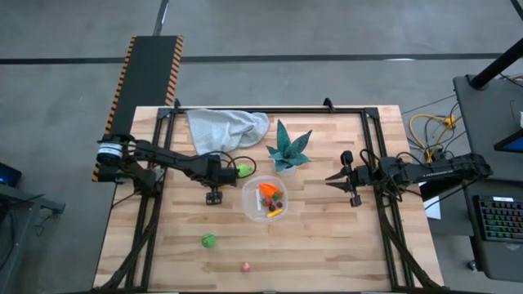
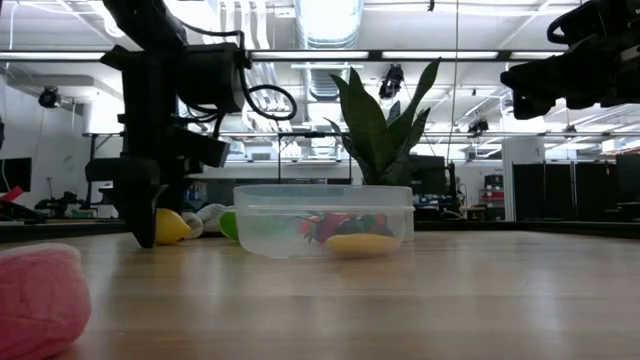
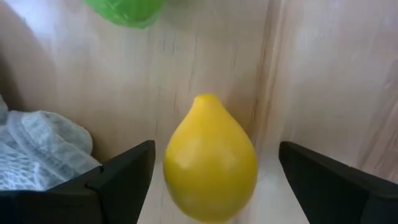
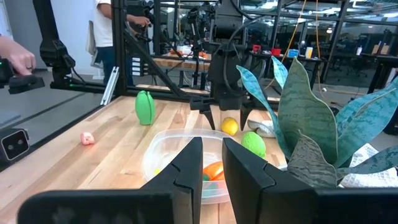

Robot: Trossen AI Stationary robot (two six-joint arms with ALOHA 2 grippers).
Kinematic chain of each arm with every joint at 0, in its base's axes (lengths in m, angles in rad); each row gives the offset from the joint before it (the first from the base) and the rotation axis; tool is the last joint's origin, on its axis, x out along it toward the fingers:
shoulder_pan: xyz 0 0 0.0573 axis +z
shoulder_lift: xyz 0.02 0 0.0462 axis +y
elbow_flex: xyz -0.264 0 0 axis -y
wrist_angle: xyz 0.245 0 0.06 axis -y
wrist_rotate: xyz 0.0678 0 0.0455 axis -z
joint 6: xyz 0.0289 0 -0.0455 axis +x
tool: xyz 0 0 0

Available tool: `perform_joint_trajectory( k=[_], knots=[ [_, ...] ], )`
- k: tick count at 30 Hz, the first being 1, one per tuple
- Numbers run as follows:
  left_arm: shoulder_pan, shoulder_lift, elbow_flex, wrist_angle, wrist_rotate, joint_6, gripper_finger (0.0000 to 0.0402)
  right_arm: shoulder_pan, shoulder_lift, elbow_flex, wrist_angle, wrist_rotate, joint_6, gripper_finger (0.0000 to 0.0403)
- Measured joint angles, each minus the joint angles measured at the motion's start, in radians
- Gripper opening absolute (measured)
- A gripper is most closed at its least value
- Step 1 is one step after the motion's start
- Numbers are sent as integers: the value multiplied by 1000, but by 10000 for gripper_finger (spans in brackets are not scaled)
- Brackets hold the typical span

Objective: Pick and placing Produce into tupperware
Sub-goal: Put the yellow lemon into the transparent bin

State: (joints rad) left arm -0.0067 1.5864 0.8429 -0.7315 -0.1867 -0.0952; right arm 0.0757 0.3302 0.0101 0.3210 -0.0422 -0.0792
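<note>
Already several pieces lie in the tupperware point(image 1: 255, 206); beside it, the left gripper point(image 3: 214, 180), fingers apart, straddles a lemon point(image 3: 210, 165); right gripper point(image 4: 210, 169) nearly together, empty.

Two dark jointed arms with looping black cables; the left arm's base apparently carries a silver-white collar.
</note>
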Motion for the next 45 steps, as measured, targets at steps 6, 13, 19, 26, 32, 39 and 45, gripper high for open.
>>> perform_joint_trajectory(
  k=[6, 13, 19, 26, 32, 39, 45],
  knots=[
    [-1, 37, 2, 14, -1, 13, 331, 0, 0, 0, 0, 0, 0, 54],
    [-1, 36, 2, 14, 2, 7, 298, 0, 0, 0, 0, 0, 0, 54],
    [-2, 37, 2, 17, 15, 0, 215, 0, 0, 0, 0, 0, 0, 54],
    [-2, 37, 2, 17, 7, 25, 182, 0, 0, 0, 0, 0, 0, 54],
    [-2, 35, 10, 4, 5, 30, 182, 0, 0, 0, -3, 0, 0, 54],
    [0, 9, 82, -82, -50, 30, 182, 0, 0, 0, -3, 0, 0, 54],
    [-12, -23, 163, -122, -23, 55, 182, 0, 0, 0, -4, 0, 0, 54]
  ],
)
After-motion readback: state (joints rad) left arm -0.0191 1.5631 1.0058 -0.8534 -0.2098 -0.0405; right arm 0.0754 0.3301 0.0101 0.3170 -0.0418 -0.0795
